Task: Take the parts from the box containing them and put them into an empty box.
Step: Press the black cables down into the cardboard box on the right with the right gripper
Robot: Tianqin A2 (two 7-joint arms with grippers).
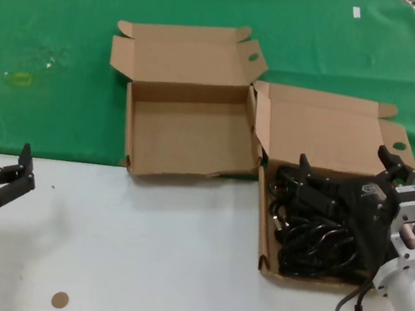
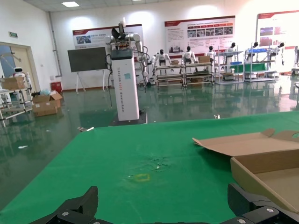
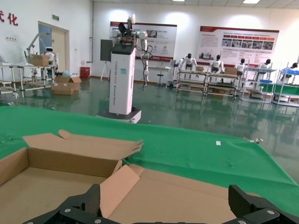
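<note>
Two open cardboard boxes sit side by side where the green cloth meets the white worktop. The empty box lies left of centre, its lid folded back and its low front edge facing the robot. Just beside it on the right, touching at the flaps, stands the full box, with a tangle of black power cords heaped in its tray. The right pincer hangs over those cords, its fingers spread wide, one tip above the pile's far left part and the other near the lid's round hole; it grips nothing. The left pincer rests low over the worktop's left edge, released and well apart from both boxes.
</note>
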